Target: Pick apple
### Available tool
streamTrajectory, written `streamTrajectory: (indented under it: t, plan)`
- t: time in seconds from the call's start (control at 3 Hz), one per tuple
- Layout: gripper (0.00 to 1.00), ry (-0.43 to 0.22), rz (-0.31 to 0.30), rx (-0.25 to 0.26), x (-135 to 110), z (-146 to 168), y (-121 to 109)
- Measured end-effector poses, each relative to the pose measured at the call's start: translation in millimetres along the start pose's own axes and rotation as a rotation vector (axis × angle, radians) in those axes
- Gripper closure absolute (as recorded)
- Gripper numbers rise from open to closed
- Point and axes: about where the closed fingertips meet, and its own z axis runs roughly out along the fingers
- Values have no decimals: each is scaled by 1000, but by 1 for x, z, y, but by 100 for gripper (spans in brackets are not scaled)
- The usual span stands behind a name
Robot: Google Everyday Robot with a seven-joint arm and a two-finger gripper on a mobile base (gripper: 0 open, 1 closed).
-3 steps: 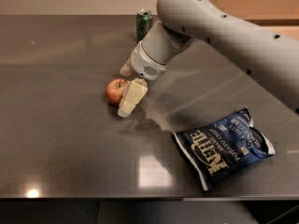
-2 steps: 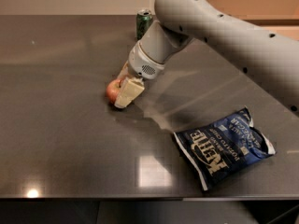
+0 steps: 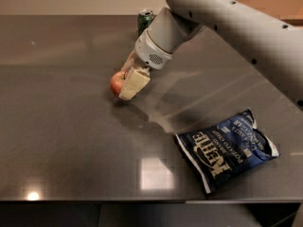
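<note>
The apple [image 3: 116, 83] is small, red and yellowish, and sits left of the table's middle. My gripper [image 3: 124, 84] comes down from the upper right and is shut on it. A cream finger [image 3: 134, 82] covers the apple's right side and the other finger [image 3: 128, 62] shows behind it. The apple's left half sticks out of the grip. It looks slightly raised off the dark table [image 3: 66, 126], with a shadow under it.
A green can [image 3: 145, 19] stands at the back behind the arm. A blue chip bag [image 3: 226, 148] lies flat at the front right. The large grey arm [image 3: 227, 22] crosses the upper right of the view.
My gripper closed around the apple and rose slightly. The apple now sits a little higher in the view than before.
</note>
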Motion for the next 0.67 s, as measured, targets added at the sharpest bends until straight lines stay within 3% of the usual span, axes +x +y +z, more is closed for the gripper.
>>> streamTrajectory:
  t: [0.33, 0.67]
  plan:
    - [100, -63, -53, -6, -24, -77, -1]
    - [100, -63, -53, -6, -24, -77, -1]
